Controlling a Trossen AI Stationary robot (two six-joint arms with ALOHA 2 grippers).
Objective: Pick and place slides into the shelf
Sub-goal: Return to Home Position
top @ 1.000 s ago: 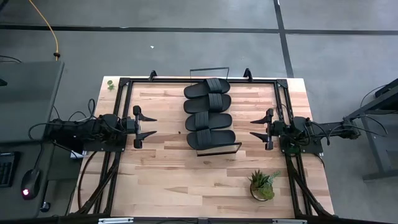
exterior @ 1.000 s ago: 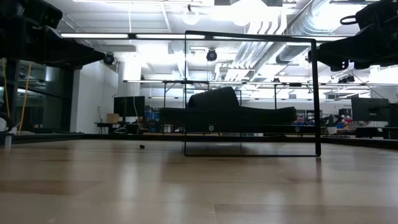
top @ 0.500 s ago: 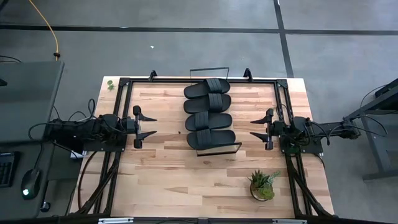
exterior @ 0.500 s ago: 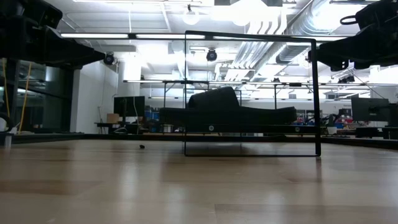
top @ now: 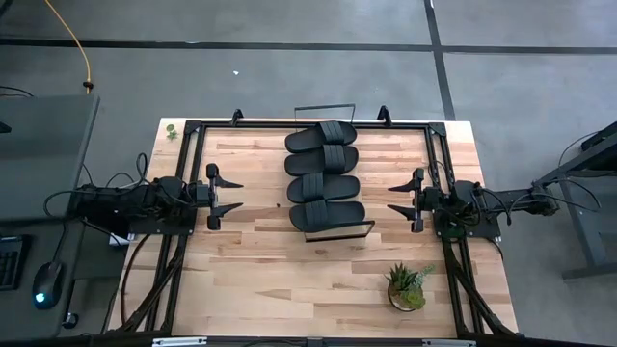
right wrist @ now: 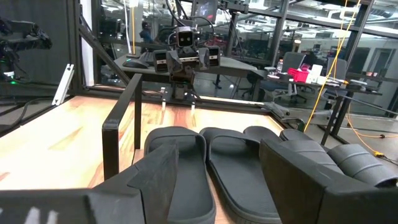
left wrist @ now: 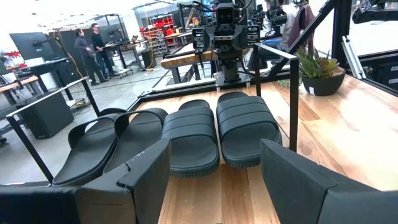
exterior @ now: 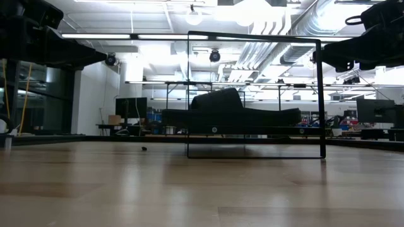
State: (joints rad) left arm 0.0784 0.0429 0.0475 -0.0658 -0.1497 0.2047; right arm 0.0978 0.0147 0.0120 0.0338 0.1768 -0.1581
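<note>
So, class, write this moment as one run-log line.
slides: all four on shelf | left claw: open, empty, left of shelf | right claw: open, empty, right of shelf

Grey concrete floor (top: 289, 67) with dark seams surrounds the light-wood worktop (top: 260, 280). A yellow cable (top: 89, 85) trails across it. A dark desk (top: 48, 145) alongside carries a computer mouse (top: 44, 283). Overhead hang strip lights (exterior: 101, 36) and exposed ducts (exterior: 284, 31). Two people (left wrist: 81, 45) stand among distant workbenches.

Matte-black left arm (top: 145, 200) at nine o'clock and right arm (top: 472, 207) at three trail black cables (top: 525, 199); fingers (left wrist: 298, 180) taper to wedges.
</note>
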